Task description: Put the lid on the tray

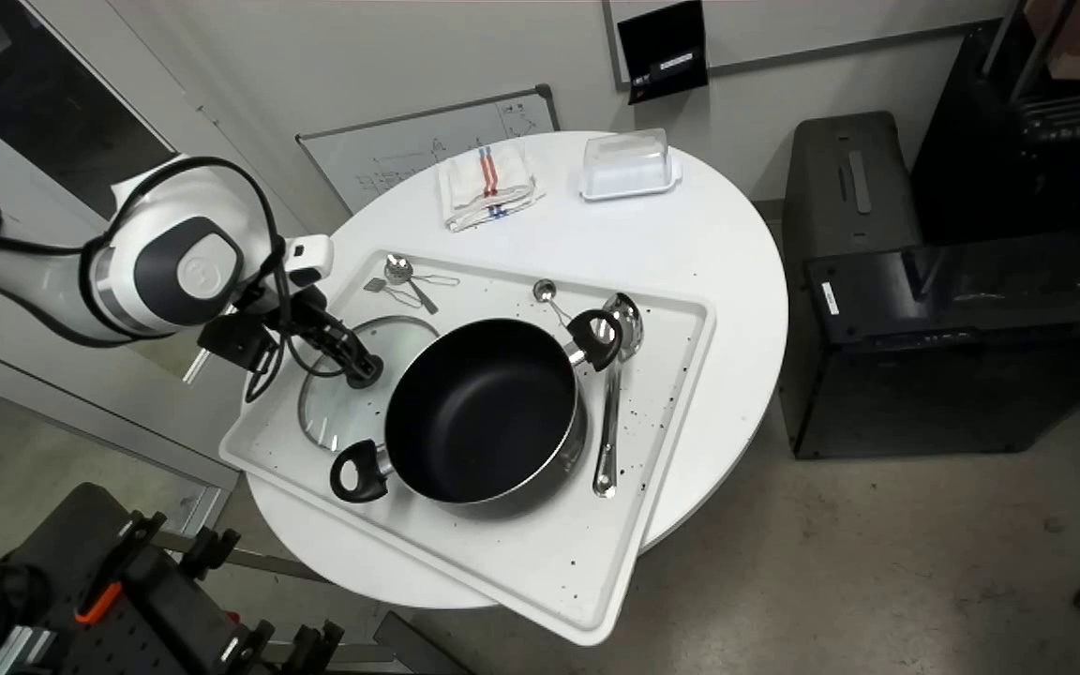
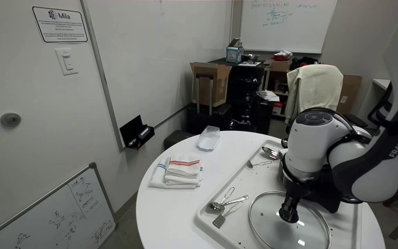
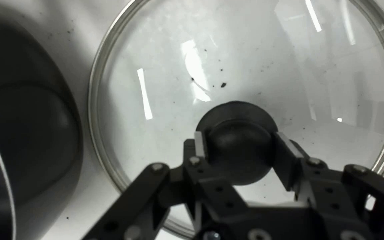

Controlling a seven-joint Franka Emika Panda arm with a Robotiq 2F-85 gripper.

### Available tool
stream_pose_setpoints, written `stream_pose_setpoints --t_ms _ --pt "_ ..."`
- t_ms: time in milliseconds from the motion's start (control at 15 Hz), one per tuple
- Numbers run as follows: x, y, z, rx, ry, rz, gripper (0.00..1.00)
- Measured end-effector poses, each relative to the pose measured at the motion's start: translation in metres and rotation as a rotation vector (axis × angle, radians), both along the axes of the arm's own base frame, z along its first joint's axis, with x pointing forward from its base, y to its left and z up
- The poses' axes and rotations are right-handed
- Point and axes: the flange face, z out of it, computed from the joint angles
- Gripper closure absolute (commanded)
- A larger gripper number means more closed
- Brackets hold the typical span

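The round glass lid (image 1: 345, 412) with its metal rim is over the white tray (image 1: 540, 586), beside the black pan. It shows also in an exterior view (image 2: 278, 231) and in the wrist view (image 3: 245, 66). Whether it rests on the tray or hangs slightly above it, I cannot tell. My gripper (image 3: 240, 146) points down at the lid's middle, its two fingers against both sides of the dark round knob, shut on it. The gripper shows in both exterior views (image 1: 364, 371) (image 2: 288, 214), where the fingertips hide most of the knob.
The black pan (image 1: 484, 412) stands on the tray right beside the lid, its near wall close in the wrist view (image 3: 28, 133). A ladle (image 1: 609, 412) and several small utensils (image 1: 404, 277) lie on the tray. Folded towels (image 1: 488, 183) and a butter dish (image 1: 629, 167) are on the table.
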Motion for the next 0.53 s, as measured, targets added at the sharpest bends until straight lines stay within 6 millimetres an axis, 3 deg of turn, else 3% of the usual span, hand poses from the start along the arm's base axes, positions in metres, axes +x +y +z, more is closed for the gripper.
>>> stream_pose_setpoints --t_ms 200,267,400,533 --pt "0.0022 -0.0001 -0.0098 0.010 -0.011 0.037 0.76" --pt "0.0037 0.0001 -0.0090 0.010 -0.013 0.047 0.26" --pt "0.0053 0.0007 -0.0087 0.012 -0.015 0.065 0.19" --pt "0.0049 0.0020 -0.0092 0.015 -0.013 0.080 0.04"
